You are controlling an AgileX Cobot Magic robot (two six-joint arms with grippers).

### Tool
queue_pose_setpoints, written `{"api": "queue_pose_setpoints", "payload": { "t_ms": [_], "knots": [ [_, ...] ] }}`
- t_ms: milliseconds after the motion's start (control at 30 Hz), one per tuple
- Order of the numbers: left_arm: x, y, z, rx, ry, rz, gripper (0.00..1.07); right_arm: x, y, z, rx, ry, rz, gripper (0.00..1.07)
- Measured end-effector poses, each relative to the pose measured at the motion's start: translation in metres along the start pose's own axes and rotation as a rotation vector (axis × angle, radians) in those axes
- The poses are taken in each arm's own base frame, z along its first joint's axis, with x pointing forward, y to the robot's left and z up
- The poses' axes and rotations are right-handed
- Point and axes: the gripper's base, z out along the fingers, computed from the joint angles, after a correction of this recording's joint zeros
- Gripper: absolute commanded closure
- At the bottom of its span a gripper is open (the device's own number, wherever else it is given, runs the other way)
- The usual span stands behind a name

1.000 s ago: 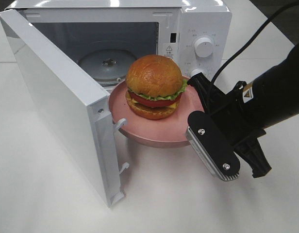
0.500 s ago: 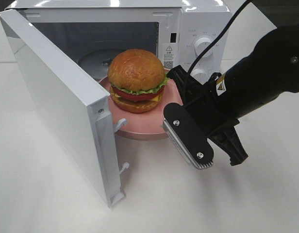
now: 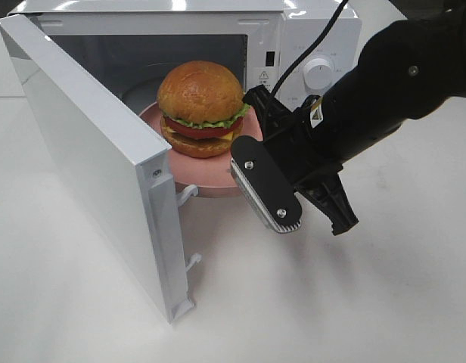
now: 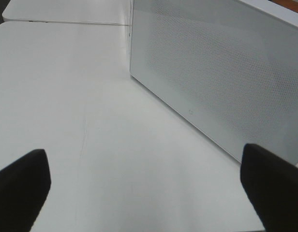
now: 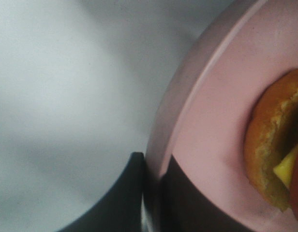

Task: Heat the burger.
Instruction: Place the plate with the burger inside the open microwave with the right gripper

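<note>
Over the white table (image 3: 369,302), the high camera shows a white microwave (image 3: 309,45) with its door (image 3: 89,174) swung wide to the left of the view. The burger (image 3: 200,108) sits upright on a pink plate (image 3: 206,175) at the mouth of the oven: the plate's far part lies inside the cavity and its near edge juts out past the opening. Whether the plate rests on the oven floor cannot be told. The right gripper (image 3: 244,162) reaches in from the right and is clenched on the plate's near-right rim, just beside the burger without touching it. From the left wrist, the left gripper (image 4: 144,188) is released and grasps nothing, its dark fingers (image 4: 21,188) standing wide apart at the picture's two sides above the bare table (image 4: 67,96); the perforated white wall of the microwave (image 4: 221,72) stands near ahead. From the right wrist, the right gripper (image 5: 151,193) pinches the raised rim of the plate (image 5: 212,121) between its two dark fingers (image 5: 115,198), and the burger (image 5: 272,145) shows close by on the plate, bun edge and a yellow slice in view.
</note>
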Motion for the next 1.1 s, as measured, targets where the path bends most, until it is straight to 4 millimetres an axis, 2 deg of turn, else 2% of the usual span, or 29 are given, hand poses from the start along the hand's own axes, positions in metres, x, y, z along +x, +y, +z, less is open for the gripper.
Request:
{"api": "queue_pose_setpoints", "payload": {
  "t_ms": [867,1100],
  "knots": [
    [0.000,0.000,0.000,0.000,0.001,0.000,0.07,0.000,-0.046,0.021,-0.059,-0.003,0.029,1.07],
    [0.000,0.000,0.000,0.000,0.001,0.000,0.07,0.000,-0.051,0.029,-0.068,-0.003,0.030,1.07]
  ]
}}
